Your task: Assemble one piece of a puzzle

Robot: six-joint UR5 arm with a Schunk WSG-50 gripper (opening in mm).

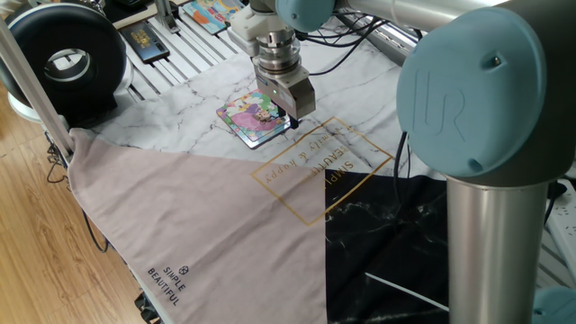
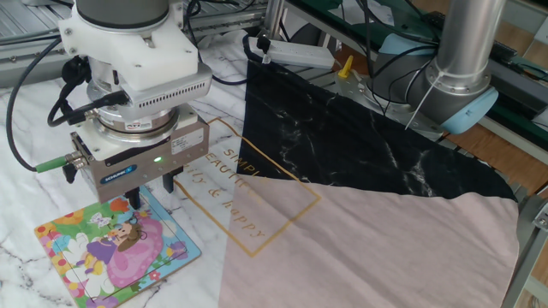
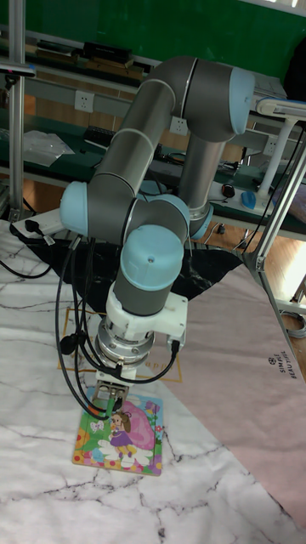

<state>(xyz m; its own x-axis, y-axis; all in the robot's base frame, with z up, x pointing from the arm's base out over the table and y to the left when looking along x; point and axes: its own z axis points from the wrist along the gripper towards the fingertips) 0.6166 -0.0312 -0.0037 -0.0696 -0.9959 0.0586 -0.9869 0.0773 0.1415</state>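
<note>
Gripper (image 2: pixel 151 192) fingers are pointing straight down over the far edge of the puzzle (image 2: pixel 111 251), a gap showing between the two dark tips; whether anything is pinched there cannot be told. Under it, the marble-print cloth (image 1: pixel 200 90) is lying across the table, meeting pinkish (image 1: pixel 189 216) and black (image 2: pixel 360 137) panels. On the marble part the puzzle is lying flat, its cartoon picture facing up (image 3: pixel 120 435) (image 1: pixel 249 119). As for the piece, it is not making itself out in any view.
</note>
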